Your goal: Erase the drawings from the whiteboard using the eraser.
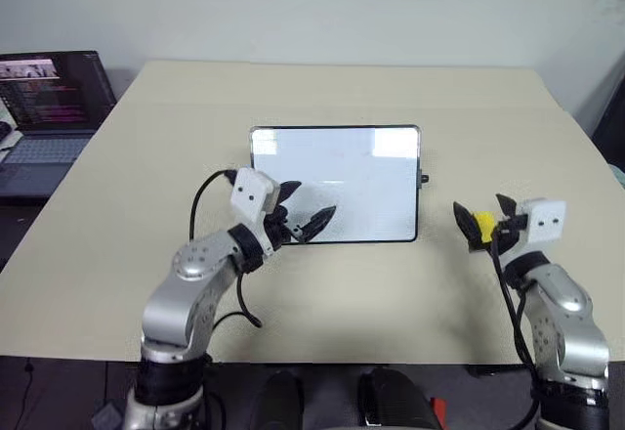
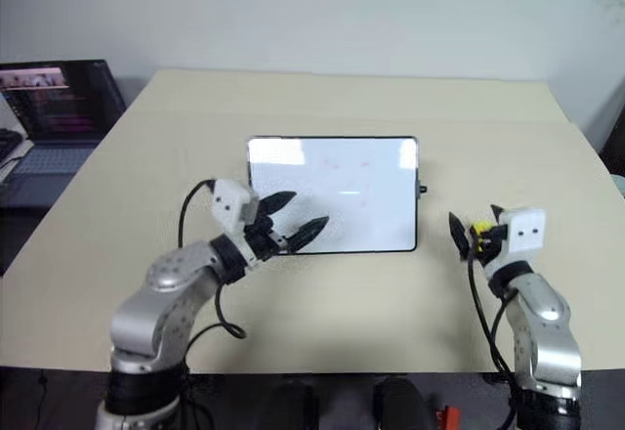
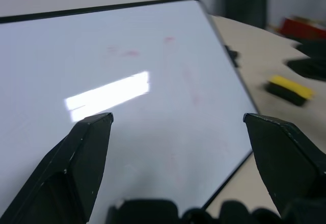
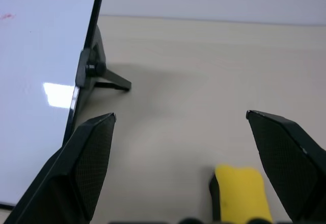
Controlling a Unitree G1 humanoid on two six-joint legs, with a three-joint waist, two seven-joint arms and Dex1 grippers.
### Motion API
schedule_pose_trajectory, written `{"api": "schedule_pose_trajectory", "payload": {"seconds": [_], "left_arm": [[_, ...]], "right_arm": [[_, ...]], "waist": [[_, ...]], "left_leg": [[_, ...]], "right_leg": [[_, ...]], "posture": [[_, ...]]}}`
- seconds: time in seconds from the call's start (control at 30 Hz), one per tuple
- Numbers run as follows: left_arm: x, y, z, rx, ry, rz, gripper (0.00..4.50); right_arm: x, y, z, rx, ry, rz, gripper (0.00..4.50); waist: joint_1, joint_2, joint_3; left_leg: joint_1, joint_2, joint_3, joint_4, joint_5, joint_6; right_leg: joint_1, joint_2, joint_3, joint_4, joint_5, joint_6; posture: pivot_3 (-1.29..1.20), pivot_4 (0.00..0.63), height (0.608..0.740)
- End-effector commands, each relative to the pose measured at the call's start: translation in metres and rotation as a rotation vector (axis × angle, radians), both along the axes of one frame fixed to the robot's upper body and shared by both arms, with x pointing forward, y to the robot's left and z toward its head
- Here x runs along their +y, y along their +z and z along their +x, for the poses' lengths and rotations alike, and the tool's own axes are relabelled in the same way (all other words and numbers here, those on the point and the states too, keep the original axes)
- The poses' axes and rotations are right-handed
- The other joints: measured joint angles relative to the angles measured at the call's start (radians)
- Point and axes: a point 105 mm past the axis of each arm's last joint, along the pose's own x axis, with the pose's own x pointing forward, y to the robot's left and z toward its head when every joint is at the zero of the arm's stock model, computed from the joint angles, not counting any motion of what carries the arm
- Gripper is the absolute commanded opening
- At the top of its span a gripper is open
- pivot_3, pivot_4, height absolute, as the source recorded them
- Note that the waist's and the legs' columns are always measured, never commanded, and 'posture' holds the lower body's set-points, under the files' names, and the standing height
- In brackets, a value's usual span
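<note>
Laptop (image 1: 49, 117): seen at far left, off the table's edge, lid open, screen lit w/ dark windows.
Table (image 1: 107, 205): beige top, carrying the board and eraser.
Left gripper (image 1: 305, 213): held over the whiteboard's lower-left corner; fingers spread wide, nothing between them. Pointed roughly level, toward the board & to the right.
Whiteboard (image 1: 361, 171): set mid-table, propped on a small black stand w/ side knob, tilted back. Thin black frame, glossy face w/ a bright reflection bar.
Drawings (image 3: 130, 53): mostly rubbed out; only faint red smudges and streaks are left on the board's face, seen in the left wrist view. Shapes can't be read.
Eraser (image 4: 239, 189): yellow block w/ dark underside, seen lying on the table right of the whiteboard, well apart from its frame. In the right wrist view it is seen low between the right claw's two fingers, w/ a clear gap to each.
Right gripper (image 1: 480, 217): placed at the table's right side, just over the eraser; jaws wide apart, not closed on the eraser. Pointed fwd, about level.
</note>
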Motion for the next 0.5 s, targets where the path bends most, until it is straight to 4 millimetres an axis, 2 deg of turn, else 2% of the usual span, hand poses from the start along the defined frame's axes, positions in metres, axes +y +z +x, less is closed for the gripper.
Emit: {"api": "schedule_pose_trajectory", "payload": {"seconds": [0.03,0.2,0.3,0.5], "left_arm": [[0.013,-0.004,-0.007,-0.025,0.136,0.013,4.50],[0.018,-0.022,-0.009,0.012,0.229,-0.005,4.50],[0.021,-0.028,-0.010,0.014,0.257,-0.015,4.50],[0.038,-0.054,-0.022,0.086,0.370,-0.032,4.50]], "right_arm": [[-0.014,0.000,-0.019,-0.073,-0.051,-0.013,4.46],[-0.025,-0.022,-0.028,-0.013,-0.068,0.028,4.46],[-0.028,-0.028,-0.029,0.007,-0.062,0.036,4.46],[-0.021,-0.034,-0.029,0.047,-0.007,0.037,4.46]], "waist": [[-0.002,0.000,0.000],[-0.004,0.000,0.000],[-0.006,0.000,0.000],[-0.007,0.002,-0.001]], "left_leg": [[0.000,0.000,0.001,0.000,0.000,0.000],[0.006,0.001,0.002,0.000,0.001,0.001],[0.011,0.001,0.003,-0.001,0.001,0.001],[0.011,0.002,0.002,-0.002,0.000,0.001]], "right_leg": [[-0.001,0.000,0.001,0.000,0.000,0.000],[0.002,0.001,0.003,0.001,0.002,0.000],[0.009,0.003,0.003,0.001,0.001,-0.002],[0.009,0.005,0.001,0.001,-0.001,-0.005]], "posture": [[0.00,0.150,0.740],[0.00,0.150,0.740],[0.00,0.150,0.740],[0.00,0.150,0.740]]}}
